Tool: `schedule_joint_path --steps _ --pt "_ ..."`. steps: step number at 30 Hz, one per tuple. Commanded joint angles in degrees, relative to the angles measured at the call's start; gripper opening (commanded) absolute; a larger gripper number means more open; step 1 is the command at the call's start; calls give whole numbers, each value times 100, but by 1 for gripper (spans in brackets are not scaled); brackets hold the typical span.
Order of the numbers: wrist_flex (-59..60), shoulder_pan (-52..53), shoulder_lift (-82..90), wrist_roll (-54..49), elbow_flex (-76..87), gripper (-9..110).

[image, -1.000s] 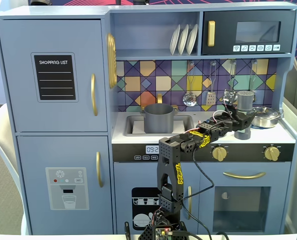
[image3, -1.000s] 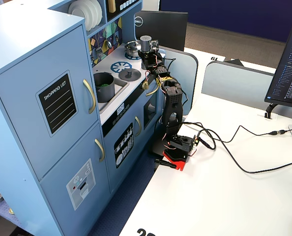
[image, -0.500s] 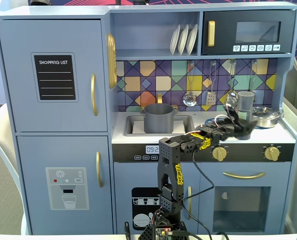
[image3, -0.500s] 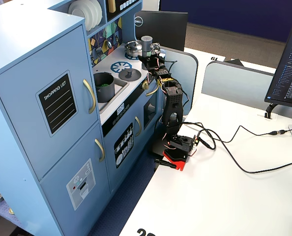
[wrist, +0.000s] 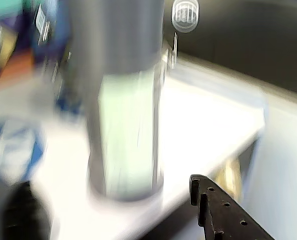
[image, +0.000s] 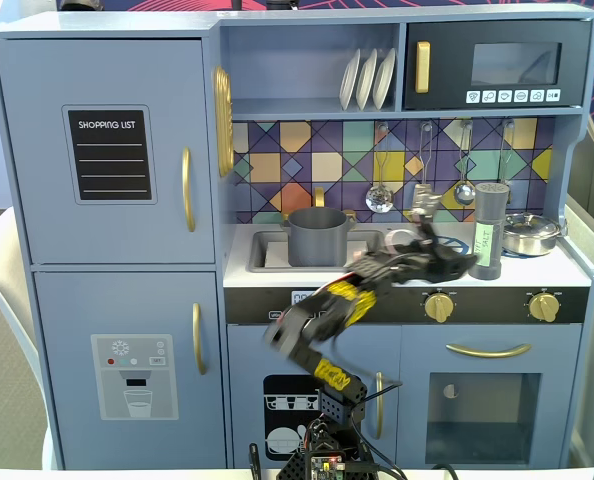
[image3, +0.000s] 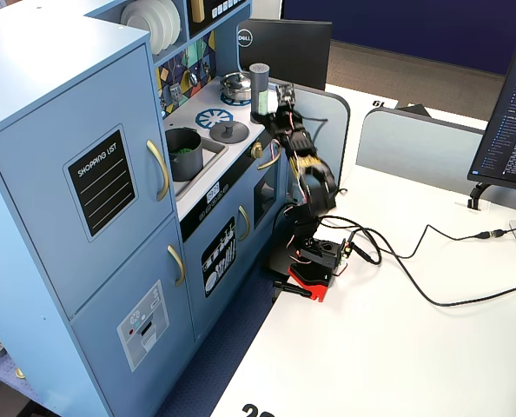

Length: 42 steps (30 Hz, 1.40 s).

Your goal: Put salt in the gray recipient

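Upright, salt [image: 487, 232] on blue toy-kitchen counter [image: 537, 265]; tool [image: 455, 262] beside it, spread.

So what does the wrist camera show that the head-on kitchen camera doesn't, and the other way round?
Only the wrist view shows the salt shaker from very near, blurred, its pale green label filling the middle, with one dark pincer finger at the lower right.

Only the head-on fixed view shows the gray pot in the sink, the steel pan, the plates and the whole arm reaching across the counter.

Both show the shaker standing upright on the white counter. The wrist view shows that the pincer is open.
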Motion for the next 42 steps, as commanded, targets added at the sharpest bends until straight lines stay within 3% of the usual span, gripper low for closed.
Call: schedule_joint_path --steps 1,4,8,14,27,32,42 --pt "1986 -589 1802 -501 141 15" --pt "3322 -1433 2268 -993 193 0" --pt "4509 -2848 2681 -1063 580 0" --pt "5001 -3771 3445 -1134 2101 0" --pt "4658 -4588 4351 -211 4966 0" --pt "4878 -4878 4359 211 4983 0" --pt "5484 -5010 4359 -334 4983 4"
